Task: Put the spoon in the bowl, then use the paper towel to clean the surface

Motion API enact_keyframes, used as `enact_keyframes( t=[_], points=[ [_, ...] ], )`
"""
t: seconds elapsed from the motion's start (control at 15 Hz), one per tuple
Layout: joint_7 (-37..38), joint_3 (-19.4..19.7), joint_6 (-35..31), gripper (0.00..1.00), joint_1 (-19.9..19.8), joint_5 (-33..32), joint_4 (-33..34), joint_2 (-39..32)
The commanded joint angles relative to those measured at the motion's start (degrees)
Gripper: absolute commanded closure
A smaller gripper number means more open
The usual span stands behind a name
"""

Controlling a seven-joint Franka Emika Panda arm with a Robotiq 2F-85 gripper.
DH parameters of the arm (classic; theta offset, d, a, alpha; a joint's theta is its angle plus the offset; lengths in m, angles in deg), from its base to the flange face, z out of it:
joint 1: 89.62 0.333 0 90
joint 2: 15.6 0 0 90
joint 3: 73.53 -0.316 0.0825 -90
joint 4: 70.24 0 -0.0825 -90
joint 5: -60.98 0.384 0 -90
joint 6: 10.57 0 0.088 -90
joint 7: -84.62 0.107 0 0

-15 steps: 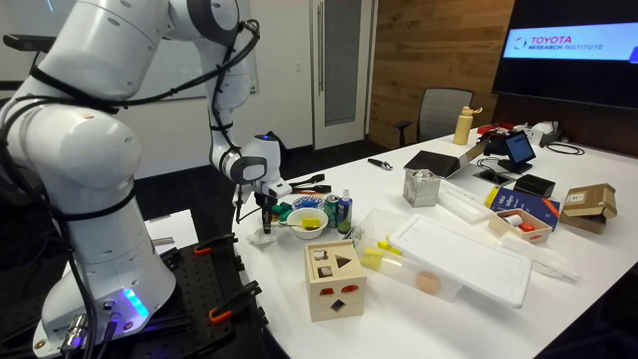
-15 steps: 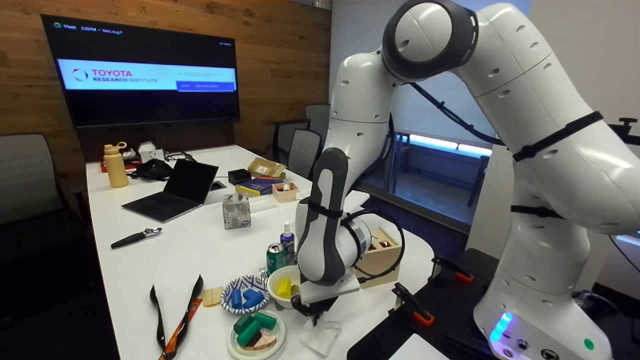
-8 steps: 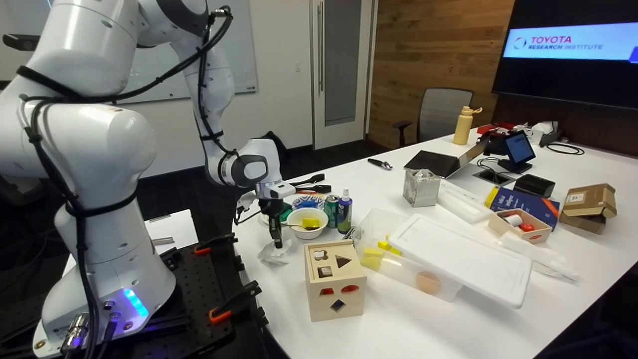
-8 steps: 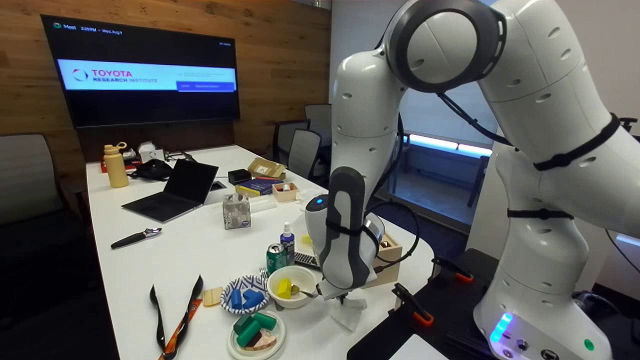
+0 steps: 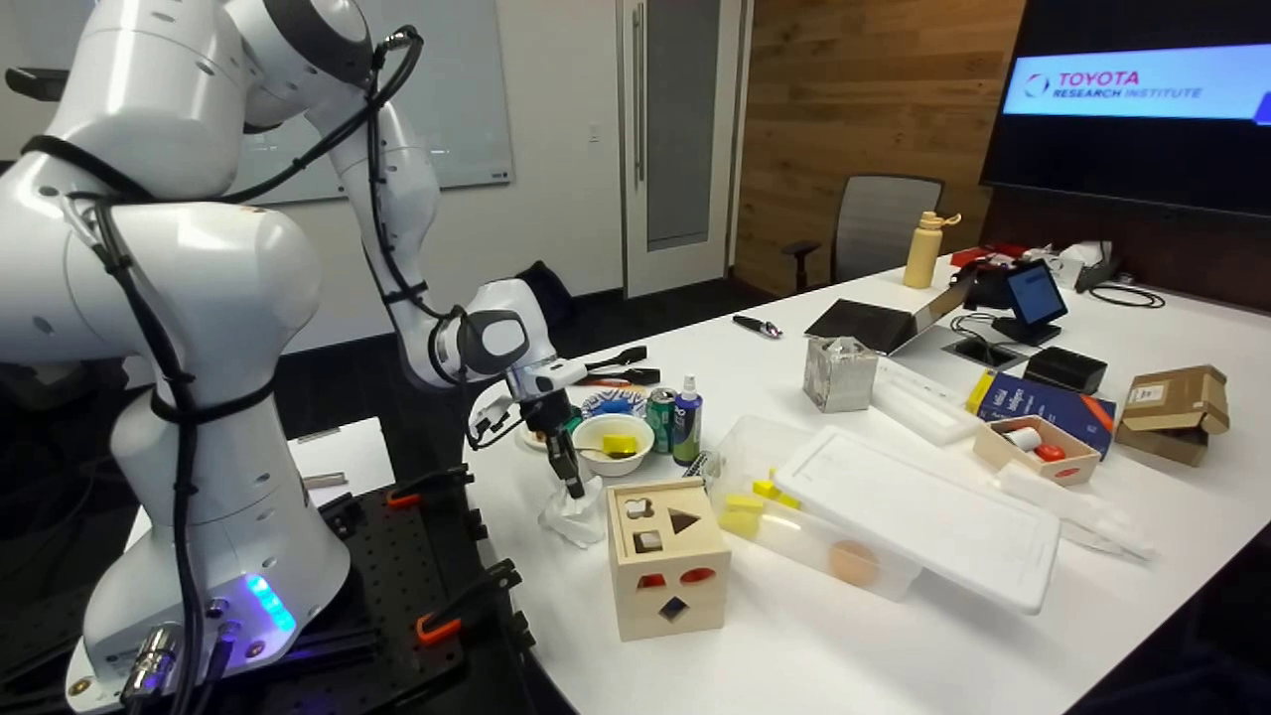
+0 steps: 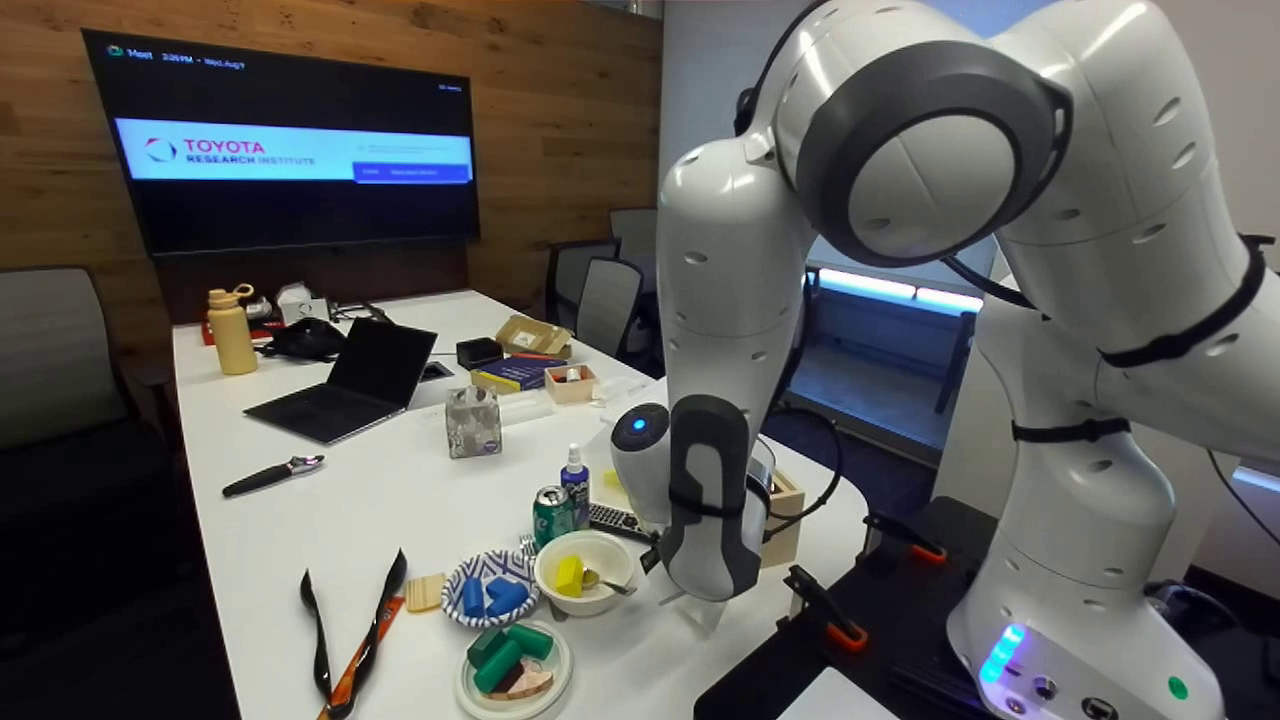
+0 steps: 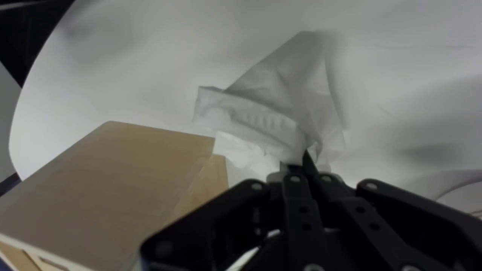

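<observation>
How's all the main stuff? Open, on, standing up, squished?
paper towel: crumpled
tool: pinching the paper towel
bowl: upright
spoon: in the bowl
can: upright
spray bottle: upright
yellow bottle: upright
white lid: askew on clear bin
laptop: open
small screen: on
wall screen: on

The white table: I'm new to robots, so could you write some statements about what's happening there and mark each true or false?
1. The spoon rests in the white bowl. True.
2. The white bowl holds green blocks. False: it holds a yellow block.
3. The end effector grips the paper towel. True.
4. The paper towel is inside the white bowl. False: it is outside, near the wooden cube.
5. The blue blocks are in the patterned bowl. True.
</observation>
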Motion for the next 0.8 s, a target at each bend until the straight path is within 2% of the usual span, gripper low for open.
enact_keyframes(
  t=[0.0,0.27,0.47,0.73],
  points=[
    [-0.4,-2.82,-7.34,1.0,-3.34,1.44,0.55,-2.06],
    [-3.97,-9.48,-16.71,1.0,-11.34,3.5,2.36,-2.85],
    [-8.16,-16.27,-22.68,1.0,-19.97,3.43,3.65,-1.71],
    [-14.3,-25.71,-22.51,1.0,-31.3,3.34,4.13,0.71]
  ],
)
